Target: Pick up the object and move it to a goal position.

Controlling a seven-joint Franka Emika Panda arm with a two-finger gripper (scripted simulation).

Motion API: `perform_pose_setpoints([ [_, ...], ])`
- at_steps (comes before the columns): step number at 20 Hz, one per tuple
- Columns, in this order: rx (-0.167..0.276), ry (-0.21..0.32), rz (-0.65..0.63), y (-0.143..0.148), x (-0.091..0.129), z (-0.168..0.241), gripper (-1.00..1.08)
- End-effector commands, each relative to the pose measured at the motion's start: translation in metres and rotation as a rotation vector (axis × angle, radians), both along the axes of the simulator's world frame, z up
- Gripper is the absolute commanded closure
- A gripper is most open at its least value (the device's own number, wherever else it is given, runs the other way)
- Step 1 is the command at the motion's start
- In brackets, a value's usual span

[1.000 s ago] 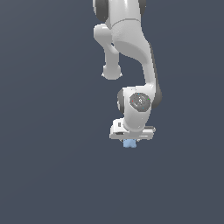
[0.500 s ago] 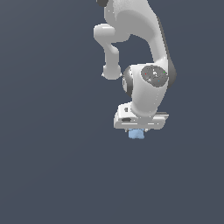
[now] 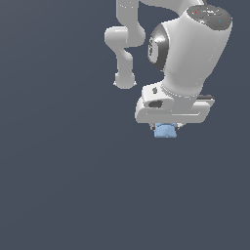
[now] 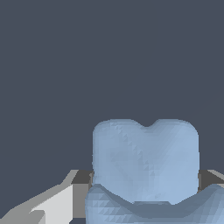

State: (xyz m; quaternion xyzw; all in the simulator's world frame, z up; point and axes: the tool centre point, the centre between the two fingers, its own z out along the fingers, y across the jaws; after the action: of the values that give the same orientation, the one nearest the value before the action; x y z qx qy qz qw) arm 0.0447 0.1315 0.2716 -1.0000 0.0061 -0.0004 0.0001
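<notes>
The light-blue lumpy block sticks out just below the white gripper in the exterior view, right of centre. The gripper is shut on it, with the wide white hand above hiding the block's top and most of the fingers. In the wrist view the block fills the lower middle, with a grey-white finger beside it. The block hangs clear of the plain dark-grey ground. No goal marker shows.
The white arm rises from the gripper to the exterior view's top, with its base and shoulder to the gripper's left. The rest is uniform dark-grey ground.
The gripper, still holding the block, has risen and shifted toward the exterior view's right; arm and hand now look larger in the picture.
</notes>
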Motion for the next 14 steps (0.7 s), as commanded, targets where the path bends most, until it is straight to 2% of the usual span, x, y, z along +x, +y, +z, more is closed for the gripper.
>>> perform_pose_setpoints([
  [1, 0.000, 0.001, 0.000, 0.006, -0.001, 0.029, 1.08],
  [7, 0.000, 0.001, 0.000, 0.017, 0.000, 0.086, 1.08],
  [14, 0.000, 0.001, 0.000, 0.025, 0.001, 0.124, 1.08],
])
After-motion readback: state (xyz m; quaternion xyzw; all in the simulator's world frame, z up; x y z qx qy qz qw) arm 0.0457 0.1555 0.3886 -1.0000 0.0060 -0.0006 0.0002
